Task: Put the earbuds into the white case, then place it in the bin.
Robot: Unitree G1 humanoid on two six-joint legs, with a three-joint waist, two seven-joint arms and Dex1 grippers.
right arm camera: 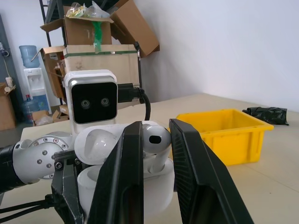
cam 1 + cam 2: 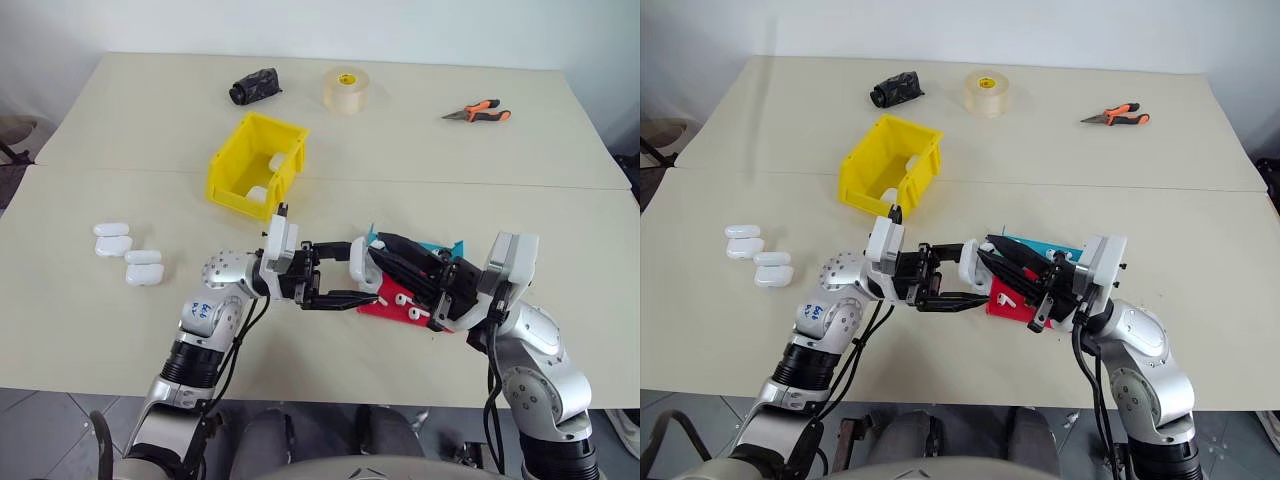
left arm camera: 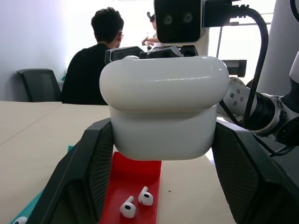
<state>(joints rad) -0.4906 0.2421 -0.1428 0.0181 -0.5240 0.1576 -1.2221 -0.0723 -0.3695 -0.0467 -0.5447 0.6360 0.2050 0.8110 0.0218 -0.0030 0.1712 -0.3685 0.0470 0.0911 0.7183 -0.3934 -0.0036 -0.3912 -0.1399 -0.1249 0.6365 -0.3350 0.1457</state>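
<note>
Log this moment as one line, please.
left gripper: holds open white case | right gripper: pinching earbud over case | yellow bin: awaiting

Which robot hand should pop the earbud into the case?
The right. Its gripper already pinches an earbud just above the open case. The left gripper is busy: it is shut on the case, holding it steady over the red tray.

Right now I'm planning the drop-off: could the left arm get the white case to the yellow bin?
Probably yes: the left gripper is shut on the white case, and bare table lies before the yellow bin.
</note>
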